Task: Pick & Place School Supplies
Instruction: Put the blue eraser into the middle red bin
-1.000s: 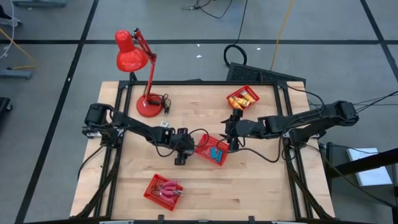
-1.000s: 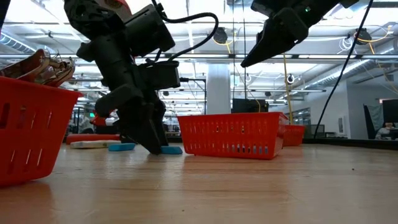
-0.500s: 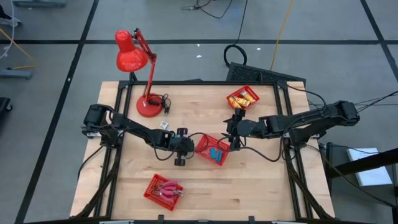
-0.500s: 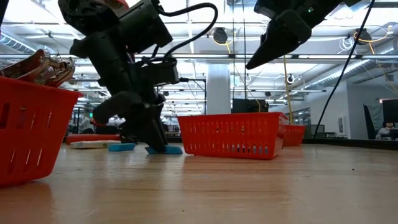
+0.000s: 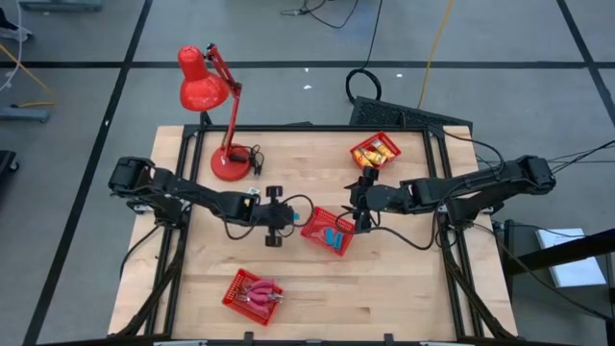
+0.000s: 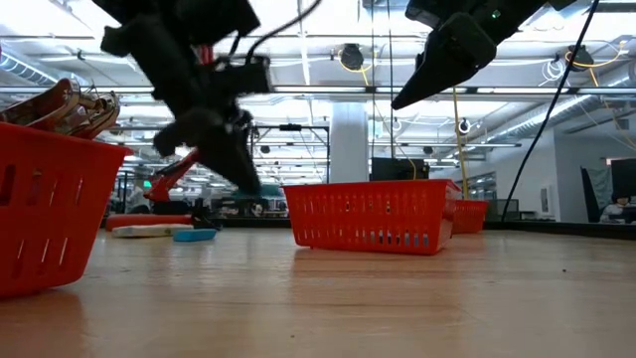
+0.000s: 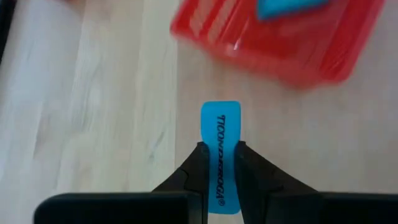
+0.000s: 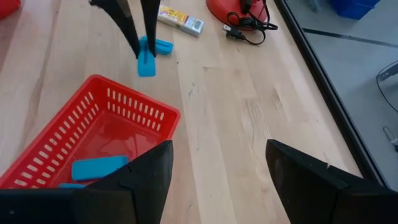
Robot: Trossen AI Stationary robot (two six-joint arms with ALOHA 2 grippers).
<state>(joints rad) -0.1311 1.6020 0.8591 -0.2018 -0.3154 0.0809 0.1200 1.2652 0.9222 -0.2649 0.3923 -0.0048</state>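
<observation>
My left gripper (image 7: 221, 147) is shut on a blue block (image 7: 220, 124), raised above the table just left of the centre red basket (image 5: 328, 231). That basket holds more blue blocks (image 8: 99, 168). Another blue block (image 8: 163, 45) lies flat on the table behind the held one. My right gripper (image 8: 217, 180) hangs open and empty over the centre basket's right rim. In the low view the left gripper (image 6: 234, 159) is blurred and well above the wood. My left gripper pinches the blue block's two long edges (image 7: 219, 163) between its two fingers. The fingers (image 8: 134, 31) come from above, pointing down, and lie along the block. The block's free end (image 7: 220, 112) sticks out past the fingertips, and it hangs clear of the table.
A red basket with yellow-orange packets (image 5: 375, 151) stands at the far right. A red basket with pink-handled tools (image 5: 254, 291) stands near the front. A red desk lamp (image 5: 207, 86) stands at the far left, and a white-yellow packet (image 8: 180, 20) lies near its base.
My left gripper has taken hold of the blue block that lay beside the centre basket. It has risen with the block, which is now lifted clear of the table, and drawn slightly toward the table's left and far side. The other blue block stays on the table.
</observation>
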